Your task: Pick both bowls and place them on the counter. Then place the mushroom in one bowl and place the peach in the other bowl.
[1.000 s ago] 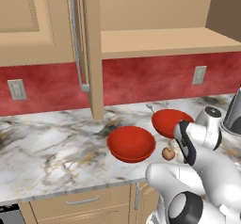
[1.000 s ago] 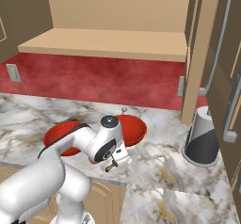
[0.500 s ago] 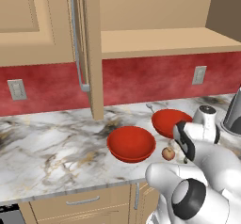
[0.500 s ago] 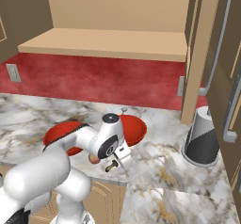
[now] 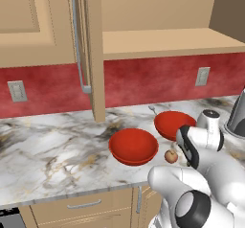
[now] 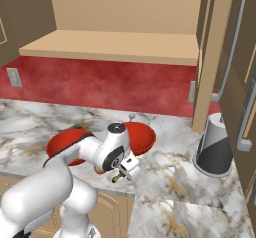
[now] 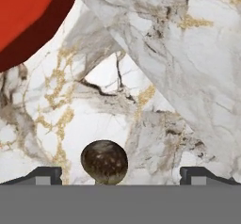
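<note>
From the left base view, both red bowls already sit on the marble table: the nearer bowl toward the front edge, the farther bowl behind and to its right, partly hidden by the arm. The peach rests on the table just beside the nearer bowl's right rim, close under the robot's wrist.

From the right base view, the arm folds low over the front of the table with the hand near the edge; whether it is open I cannot tell from this side. A grey canister stands well apart to the right.

In the hand view, the mushroom lies on the marble between the two finger tips, which stand wide apart with nothing gripped, so the hand is open. A bowl's red rim fills the upper left corner. The mushroom's dark round cap is in view, and its long axis, cap to stem, seems to lie flat on the marble, the stem end toward the bottom of the view; the stem is hidden.

The risk, as I judge it: the mushroom sits left of centre between the fingers, so one finger may reach it first and roll the small round cap away or squeeze it out.
</note>
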{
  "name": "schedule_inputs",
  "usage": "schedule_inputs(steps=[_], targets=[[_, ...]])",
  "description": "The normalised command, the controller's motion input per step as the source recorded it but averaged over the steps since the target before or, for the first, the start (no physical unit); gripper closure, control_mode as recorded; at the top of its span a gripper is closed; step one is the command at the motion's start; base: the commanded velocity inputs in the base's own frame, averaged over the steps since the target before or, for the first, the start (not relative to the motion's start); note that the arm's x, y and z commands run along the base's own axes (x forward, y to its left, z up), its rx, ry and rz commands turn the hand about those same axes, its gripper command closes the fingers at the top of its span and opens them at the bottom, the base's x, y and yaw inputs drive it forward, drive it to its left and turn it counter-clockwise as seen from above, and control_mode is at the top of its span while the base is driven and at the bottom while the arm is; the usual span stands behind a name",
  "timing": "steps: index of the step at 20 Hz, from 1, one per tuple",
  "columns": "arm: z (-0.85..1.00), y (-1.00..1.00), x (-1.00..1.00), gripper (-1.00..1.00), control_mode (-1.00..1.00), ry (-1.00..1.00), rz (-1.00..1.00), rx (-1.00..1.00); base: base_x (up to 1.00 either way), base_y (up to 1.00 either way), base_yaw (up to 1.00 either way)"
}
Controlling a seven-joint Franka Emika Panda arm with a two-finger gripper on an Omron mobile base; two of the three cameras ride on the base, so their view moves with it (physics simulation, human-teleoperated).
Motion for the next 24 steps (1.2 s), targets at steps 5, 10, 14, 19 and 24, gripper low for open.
schedule_inputs(steps=[5, 10, 14, 19, 24], targets=[[-0.24, 0.05, 0.26, -1.00, -1.00, 0.04, 0.02, 0.00, 0.00, 0.00, 0.00], [-0.33, 0.08, 0.24, -1.00, -1.00, 0.11, 0.00, 0.00, 0.00, 0.00, 0.00], [-0.19, 0.00, -0.11, -1.00, -1.00, 0.04, 0.00, 0.01, 0.00, 0.00, 0.00], [-0.05, 0.00, -0.42, -1.00, -1.00, 0.00, 0.00, 0.01, 0.00, 0.00, 0.00], [-0.05, 0.12, -0.25, -1.00, -1.00, 0.00, 0.00, 0.00, 0.00, 0.00, 0.00]])
